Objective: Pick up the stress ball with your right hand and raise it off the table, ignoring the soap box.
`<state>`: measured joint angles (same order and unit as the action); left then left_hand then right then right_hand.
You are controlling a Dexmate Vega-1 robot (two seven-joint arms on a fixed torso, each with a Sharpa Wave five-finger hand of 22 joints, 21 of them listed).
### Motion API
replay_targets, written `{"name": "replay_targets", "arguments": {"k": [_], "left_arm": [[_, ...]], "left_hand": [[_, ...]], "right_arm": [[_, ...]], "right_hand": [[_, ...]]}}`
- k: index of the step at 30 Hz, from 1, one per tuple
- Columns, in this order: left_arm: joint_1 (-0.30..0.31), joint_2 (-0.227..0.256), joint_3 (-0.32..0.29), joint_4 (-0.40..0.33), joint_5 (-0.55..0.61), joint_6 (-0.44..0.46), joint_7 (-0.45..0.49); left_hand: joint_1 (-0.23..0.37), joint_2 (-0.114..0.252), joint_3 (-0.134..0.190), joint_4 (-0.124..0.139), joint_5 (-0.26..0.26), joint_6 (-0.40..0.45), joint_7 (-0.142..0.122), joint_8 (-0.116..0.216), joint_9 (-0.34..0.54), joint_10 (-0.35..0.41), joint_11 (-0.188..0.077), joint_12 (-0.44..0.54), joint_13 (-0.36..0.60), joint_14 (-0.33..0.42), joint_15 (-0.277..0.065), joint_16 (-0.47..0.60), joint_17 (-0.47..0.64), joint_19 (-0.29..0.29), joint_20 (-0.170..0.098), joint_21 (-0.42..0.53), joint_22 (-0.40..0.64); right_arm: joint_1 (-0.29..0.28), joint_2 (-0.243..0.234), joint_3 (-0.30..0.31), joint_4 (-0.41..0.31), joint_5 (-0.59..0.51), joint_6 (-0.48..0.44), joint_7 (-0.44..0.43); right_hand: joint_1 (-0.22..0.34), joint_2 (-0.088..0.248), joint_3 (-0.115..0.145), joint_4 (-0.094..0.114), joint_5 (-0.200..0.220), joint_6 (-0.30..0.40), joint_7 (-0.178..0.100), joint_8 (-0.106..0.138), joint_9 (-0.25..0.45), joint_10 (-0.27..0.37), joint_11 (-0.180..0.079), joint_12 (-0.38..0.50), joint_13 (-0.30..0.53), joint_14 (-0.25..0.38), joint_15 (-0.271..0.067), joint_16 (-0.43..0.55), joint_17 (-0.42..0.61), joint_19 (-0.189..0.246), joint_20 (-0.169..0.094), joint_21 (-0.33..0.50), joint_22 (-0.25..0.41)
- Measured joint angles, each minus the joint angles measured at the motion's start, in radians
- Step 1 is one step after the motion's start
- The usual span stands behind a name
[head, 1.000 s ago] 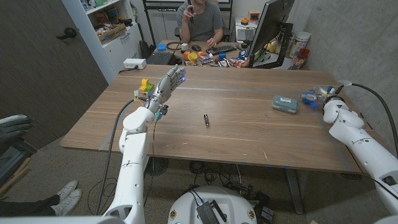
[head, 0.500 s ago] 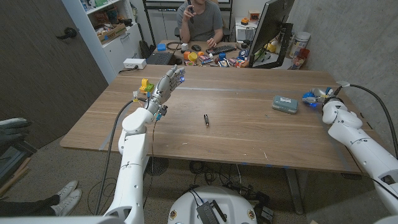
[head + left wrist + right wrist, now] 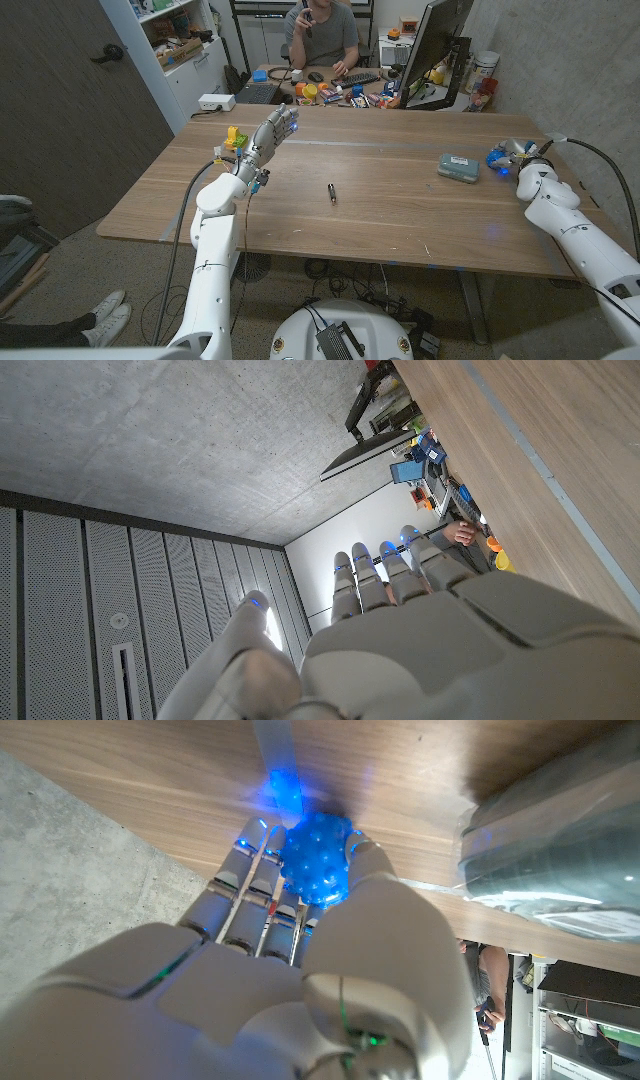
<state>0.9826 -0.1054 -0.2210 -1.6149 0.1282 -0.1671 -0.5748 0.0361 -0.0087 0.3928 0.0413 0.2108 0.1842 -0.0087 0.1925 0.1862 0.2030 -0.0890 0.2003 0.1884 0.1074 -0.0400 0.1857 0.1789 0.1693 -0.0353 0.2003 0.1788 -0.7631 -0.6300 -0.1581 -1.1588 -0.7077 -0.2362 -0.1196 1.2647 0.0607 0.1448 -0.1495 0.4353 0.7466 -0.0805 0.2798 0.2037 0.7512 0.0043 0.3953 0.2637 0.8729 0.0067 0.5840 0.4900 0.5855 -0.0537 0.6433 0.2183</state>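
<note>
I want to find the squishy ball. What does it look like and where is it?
Look at the wooden table's far right edge, where the white right hand is. In its fingers sits the bumpy blue stress ball. The teal soap box nearby is flat and rectangular.

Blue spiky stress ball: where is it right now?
In the head view the blue spiky stress ball sits at the table's far right, enclosed by the right hand, just right of the teal soap box.

Black pen point(image 3: 332, 193) mid-table; person point(image 3: 322, 30) seated behind at cluttered desk point(image 3: 350, 90); monitor point(image 3: 436, 45) right
</note>
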Motion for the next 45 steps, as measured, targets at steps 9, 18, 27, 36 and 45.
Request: {"name": "replay_targets", "arguments": {"k": [9,18,27,36,45], "left_arm": [[0.000,0.000,0.004,-0.001,-0.001,0.000,-0.002],[-0.002,-0.003,0.008,0.005,-0.013,-0.006,-0.015],[-0.003,-0.010,0.001,0.009,-0.044,-0.012,-0.038],[-0.003,-0.022,-0.008,0.007,-0.067,-0.017,-0.065],[0.008,-0.032,-0.022,-0.010,-0.080,-0.023,-0.082]], "left_hand": [[-0.004,0.004,-0.004,0.004,0.000,0.000,0.000,0.000,0.000,0.000,0.000,0.000,0.000,0.000,0.000,0.000,0.000,0.000,0.000,0.000,0.000],[-0.008,0.008,-0.004,0.004,0.000,0.003,-0.003,0.000,0.000,0.000,0.000,0.000,0.000,0.000,0.000,0.000,0.000,0.000,0.000,0.000,0.000],[-0.008,0.008,-0.008,0.008,0.000,0.004,-0.004,0.000,0.000,0.000,0.000,0.000,0.000,0.000,0.000,0.000,0.000,0.000,0.000,0.000,0.000],[-0.008,0.008,-0.008,0.008,0.000,0.004,-0.004,0.000,0.000,0.000,0.000,0.000,0.000,0.000,0.000,0.000,0.000,0.000,0.000,0.000,0.000],[-0.008,0.008,-0.013,0.013,0.000,0.004,-0.004,0.000,0.000,0.000,0.000,0.000,0.000,0.000,0.000,0.000,0.000,0.000,0.000,0.000,0.000]], "right_arm": [[-0.018,0.007,0.018,-0.013,0.022,0.011,-0.059],[-0.056,0.007,0.102,-0.143,0.062,0.000,-0.038],[-0.051,-0.045,0.179,-0.363,0.036,-0.074,0.065],[0.011,-0.106,0.214,-0.562,-0.039,-0.134,0.178],[0.104,-0.138,0.218,-0.693,-0.121,-0.157,0.268]], "right_hand": [[0.013,-0.013,-0.016,0.004,-0.018,0.071,0.005,0.014,0.011,0.039,0.014,0.051,0.028,0.061,-0.024,0.025,0.042,0.007,0.000,0.044,0.003],[0.019,-0.019,-0.030,0.008,-0.027,0.092,0.025,0.024,0.011,0.066,0.033,0.063,0.042,0.110,-0.014,0.069,0.078,0.013,-0.005,0.079,0.007],[0.019,-0.019,-0.030,0.007,-0.035,0.099,0.029,0.024,0.011,0.066,0.033,0.074,0.043,0.115,-0.020,0.070,0.080,0.018,0.000,0.094,0.007],[0.019,-0.019,-0.032,0.006,-0.036,0.099,0.029,0.023,0.011,0.073,0.041,0.074,0.043,0.115,-0.020,0.069,0.092,0.018,0.000,0.104,0.007],[0.022,-0.023,-0.035,0.006,-0.039,0.099,0.029,0.022,0.021,0.079,0.046,0.074,0.066,0.129,-0.038,0.069,0.100,0.013,-0.003,0.112,0.005]]}}
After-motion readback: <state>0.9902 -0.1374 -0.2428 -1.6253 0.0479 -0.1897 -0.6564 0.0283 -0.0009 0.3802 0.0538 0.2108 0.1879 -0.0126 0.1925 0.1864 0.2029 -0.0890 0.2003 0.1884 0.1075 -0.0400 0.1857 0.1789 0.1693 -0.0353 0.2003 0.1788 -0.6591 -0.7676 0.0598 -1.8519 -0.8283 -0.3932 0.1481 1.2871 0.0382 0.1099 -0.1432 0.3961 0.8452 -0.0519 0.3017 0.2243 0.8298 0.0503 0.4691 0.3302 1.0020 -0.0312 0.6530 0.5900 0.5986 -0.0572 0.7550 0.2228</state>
